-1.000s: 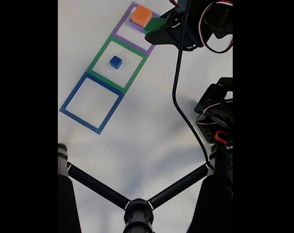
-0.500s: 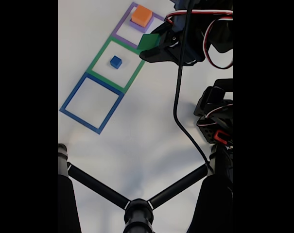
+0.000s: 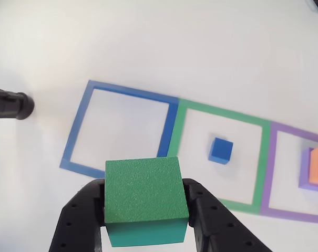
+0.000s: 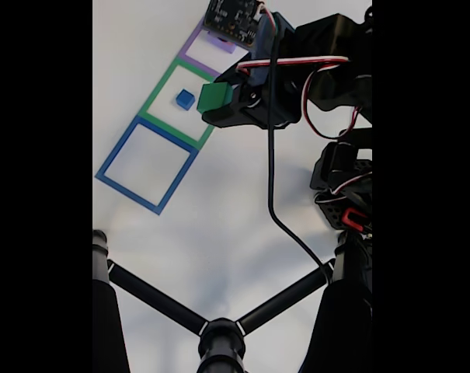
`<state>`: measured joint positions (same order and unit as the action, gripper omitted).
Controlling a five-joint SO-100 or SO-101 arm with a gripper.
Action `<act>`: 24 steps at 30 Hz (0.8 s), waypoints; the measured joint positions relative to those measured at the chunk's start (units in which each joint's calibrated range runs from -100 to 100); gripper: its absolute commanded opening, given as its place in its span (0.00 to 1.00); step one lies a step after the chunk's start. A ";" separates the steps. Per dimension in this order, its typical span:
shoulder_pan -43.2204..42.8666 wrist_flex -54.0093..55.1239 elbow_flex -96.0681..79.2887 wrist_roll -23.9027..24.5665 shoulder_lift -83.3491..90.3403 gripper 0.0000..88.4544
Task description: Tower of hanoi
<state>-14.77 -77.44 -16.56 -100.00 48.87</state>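
the black two-finger gripper (image 3: 145,210) is clamped on the square green foam block (image 3: 144,197), carried in the air near the flat blue square frame (image 3: 76,135). released too soon, it could land on the small blue foam cube (image 3: 221,150) inside the neighbouring green frame (image 3: 260,163).

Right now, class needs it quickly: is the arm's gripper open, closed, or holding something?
Gripper: closed on the green block, held clear of the table, one finger on each side of it.
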 measured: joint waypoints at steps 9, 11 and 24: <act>-3.30 28.41 -31.83 0.39 4.20 0.08; -4.08 36.41 -38.71 0.59 4.20 0.08; -5.15 88.48 -58.67 0.59 -21.41 0.08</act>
<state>-19.92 11.04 -75.23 -99.41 27.46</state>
